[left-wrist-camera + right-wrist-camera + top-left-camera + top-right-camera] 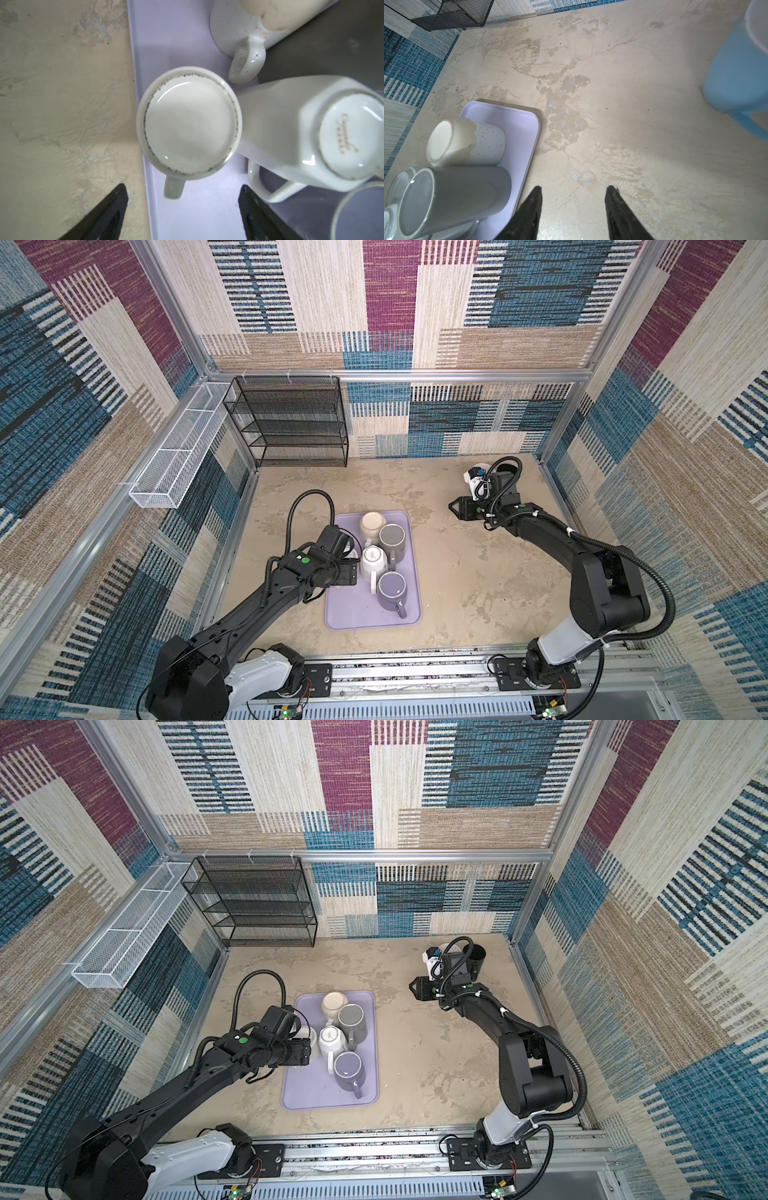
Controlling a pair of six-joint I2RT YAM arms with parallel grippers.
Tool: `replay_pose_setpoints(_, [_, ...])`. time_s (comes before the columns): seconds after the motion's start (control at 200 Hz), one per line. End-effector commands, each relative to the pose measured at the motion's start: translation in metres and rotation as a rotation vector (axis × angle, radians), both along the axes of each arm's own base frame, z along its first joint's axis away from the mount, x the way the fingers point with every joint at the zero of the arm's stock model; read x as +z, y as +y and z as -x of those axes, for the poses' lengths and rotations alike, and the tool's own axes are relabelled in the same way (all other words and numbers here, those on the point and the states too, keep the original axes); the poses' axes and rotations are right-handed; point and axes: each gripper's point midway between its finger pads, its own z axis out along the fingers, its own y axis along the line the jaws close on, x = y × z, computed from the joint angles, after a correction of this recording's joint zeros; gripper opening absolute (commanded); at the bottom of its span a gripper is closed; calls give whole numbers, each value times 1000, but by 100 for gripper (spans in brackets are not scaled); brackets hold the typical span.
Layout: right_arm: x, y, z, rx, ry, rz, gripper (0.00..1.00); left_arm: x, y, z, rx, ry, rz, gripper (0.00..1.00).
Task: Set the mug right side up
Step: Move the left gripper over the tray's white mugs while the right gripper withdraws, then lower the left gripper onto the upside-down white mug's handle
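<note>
**Left pincer [182, 187] spread wide over the upturned white mug [190, 124]**

Left pincer hangs straight above the lavender tray [353, 614], jaws well apart and nothing between them. Directly below it is the white mug, base to the ceiling and rim down on the tray. It is tucked against the tray's left edge, left of centre in both top views, where the arm hides most of it. Its handle [174, 189] points back toward the pincer and shows between the two fingertips in the wrist view. My read is that the wide stance leaves room to drop a finger on either side of the mug or its handle.

It's crowded in there. A white faceted mug [307, 133] leans in close on the inner side, tilted, with its stamped base showing. Whether the two actually touch, I cannot tell. A speckled cream mug [372, 524], a grey mug [392, 539] and a purple mug [392, 591] fill the rest of the tray. I'd say the inner finger has the tight gap and could nudge the faceted mug, while the outer side by the tray's edge is free.

Right pincer [574, 188] hovers over bare table [478, 572] at the upper right of the top views. It is well apart from the tray, jaws partly apart and holding nothing, with a blue mug [733, 79] near it. It looks parked to leave the tray to the other arm.

The mug is not yet gripped or turned. The grasp, the lift and the half-turn all remain.
</note>
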Motion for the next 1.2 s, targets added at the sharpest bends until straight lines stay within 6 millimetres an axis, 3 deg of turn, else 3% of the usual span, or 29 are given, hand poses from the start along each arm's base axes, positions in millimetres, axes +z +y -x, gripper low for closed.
replay_pose_setpoints(0.0, [6,3,-4,-1,-28,-21,52,-2,-3,-1,28,5,26,83])
replay_pose_setpoints(1.192, [1,-1,-1,-7,-23,-3,52,-18,-13,-27,47,-28,32,74])
